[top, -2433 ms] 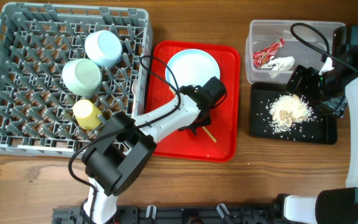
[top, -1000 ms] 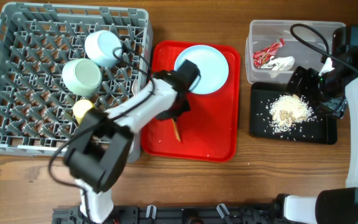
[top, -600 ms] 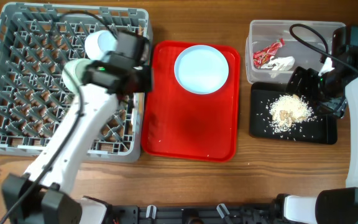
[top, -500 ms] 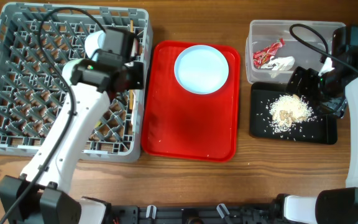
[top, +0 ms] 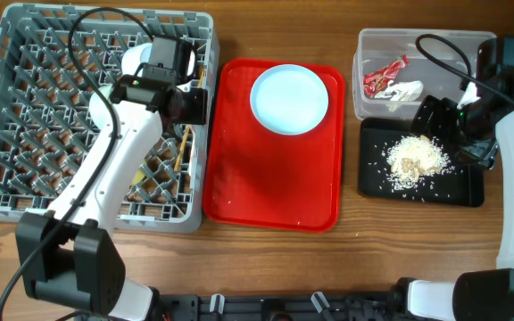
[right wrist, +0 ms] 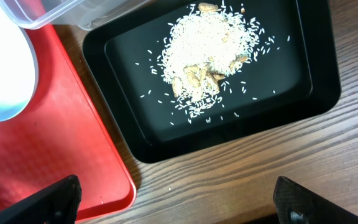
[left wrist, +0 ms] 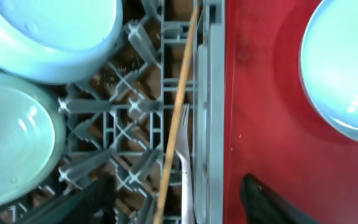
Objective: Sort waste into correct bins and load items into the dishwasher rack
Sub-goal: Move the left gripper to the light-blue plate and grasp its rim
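My left gripper (top: 190, 107) is open over the right edge of the grey dishwasher rack (top: 25, 107). In the left wrist view its fingers (left wrist: 179, 205) straddle a wooden chopstick (left wrist: 178, 112) and a white fork (left wrist: 184, 162) lying in the rack. The light blue bowl (left wrist: 55, 31) and pale green bowl (left wrist: 11, 149) sit beside them. The white plate (top: 289, 98) lies on the red tray (top: 275, 187). My right gripper (right wrist: 182, 205) is open and empty above the black tray (right wrist: 316, 93), which holds rice scraps (right wrist: 210, 50). The clear tub (top: 373, 98) holds the wrapper (top: 384, 76) and napkin (top: 406, 91).
My left arm lies across the rack and hides the yellow cup and most of the bowls in the overhead view. The black tray (top: 373, 183) sits just below the clear tub, right of the red tray. Bare wooden table runs along the front edge.
My left gripper moved from the red tray to the rack's right edge with the chopstick, which now lies in the rack. The plate is uncovered. The right arm has not moved.
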